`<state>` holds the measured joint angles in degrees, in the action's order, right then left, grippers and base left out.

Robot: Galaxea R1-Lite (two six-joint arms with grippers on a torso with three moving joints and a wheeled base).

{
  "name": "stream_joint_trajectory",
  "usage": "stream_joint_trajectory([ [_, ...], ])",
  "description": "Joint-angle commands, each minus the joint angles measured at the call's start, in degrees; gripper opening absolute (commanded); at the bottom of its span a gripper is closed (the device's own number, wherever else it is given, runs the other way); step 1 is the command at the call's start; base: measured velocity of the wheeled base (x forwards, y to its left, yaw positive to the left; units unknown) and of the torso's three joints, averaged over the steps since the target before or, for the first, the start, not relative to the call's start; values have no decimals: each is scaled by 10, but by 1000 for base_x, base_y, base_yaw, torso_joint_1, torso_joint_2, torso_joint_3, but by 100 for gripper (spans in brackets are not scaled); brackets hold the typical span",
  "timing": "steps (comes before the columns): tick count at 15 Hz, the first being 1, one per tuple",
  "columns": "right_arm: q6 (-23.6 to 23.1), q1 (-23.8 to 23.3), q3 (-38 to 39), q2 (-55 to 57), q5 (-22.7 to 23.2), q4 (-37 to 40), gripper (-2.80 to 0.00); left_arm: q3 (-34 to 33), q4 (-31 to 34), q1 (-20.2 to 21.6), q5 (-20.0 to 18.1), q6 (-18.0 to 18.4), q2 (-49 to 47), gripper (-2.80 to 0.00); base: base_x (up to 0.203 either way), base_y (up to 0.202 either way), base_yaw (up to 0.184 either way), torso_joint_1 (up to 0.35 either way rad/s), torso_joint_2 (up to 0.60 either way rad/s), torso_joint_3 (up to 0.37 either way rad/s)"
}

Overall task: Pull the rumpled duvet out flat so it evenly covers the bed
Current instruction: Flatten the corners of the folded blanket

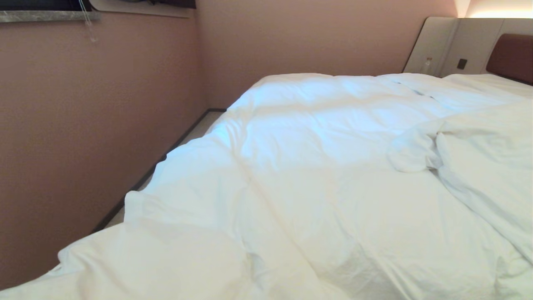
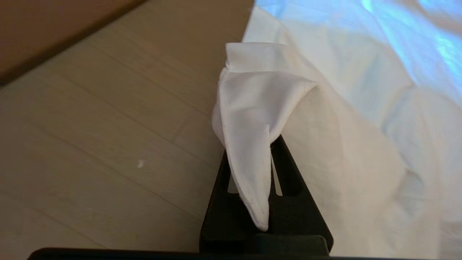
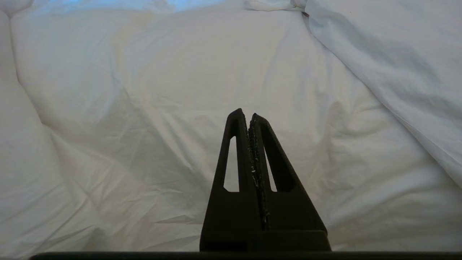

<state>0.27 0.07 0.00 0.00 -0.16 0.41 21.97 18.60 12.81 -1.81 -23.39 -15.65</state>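
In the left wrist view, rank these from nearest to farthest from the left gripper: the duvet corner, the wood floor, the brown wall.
1. duvet corner: pinched between the shut fingers of the left gripper, draped over them.
2. wood floor: below and beside the gripper, off the bed's edge.
3. brown wall: farthest, beyond the floor strip.

bed (image 1: 510,56), rumpled duvet (image 1: 316,166) spread over it

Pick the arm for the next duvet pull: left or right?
Left. The left gripper is shut on a corner of the duvet beside the floor; the right gripper is shut, holding nothing.
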Motion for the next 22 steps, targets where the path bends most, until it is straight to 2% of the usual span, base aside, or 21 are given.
stream_joint_trajectory([
  [1, 0, 0, 0, 1, 0, 0, -280, -3, 1, 0, 16, 8, -3, -280, 0, 0, 0, 0, 0, 0],
  [3, 0, 0, 0, 1, 0, 0, -280, -4, 2, 0, 44, 18, -3, -280, 0, 0, 0, 0, 0, 0],
  [6, -1, 0, 0, 1, 0, 0, -280, -4, 2, 0, 149, 49, -3, -280, 0, 0, 0, 0, 0, 0],
  [8, -1, 0, 0, 0, 0, 0, -280, -4, 19, 0, 201, 79, -3, -280, 0, 0, 0, 0, 0, 0],
  [12, 0, 0, 0, 1, 0, 0, -280, -5, 73, 0, 252, 134, -3, -280, 0, 0, 0, 0, 0, 0],
  [17, 0, 0, 0, 0, 0, 0, -280, -41, 89, 0, 323, 195, -3, -280, 0, 0, 0, 0, 0, 0],
  [19, 0, 0, 0, 0, 1, 0, -280, -55, 92, 0, 335, 206, -3, -280, 0, 0, 0, 0, 0, 0],
  [22, 0, 0, 0, 0, 0, 0, -280, -64, 89, 0, 380, 210, -3, -280, 0, 0, 0, 0, 0, 0],
])
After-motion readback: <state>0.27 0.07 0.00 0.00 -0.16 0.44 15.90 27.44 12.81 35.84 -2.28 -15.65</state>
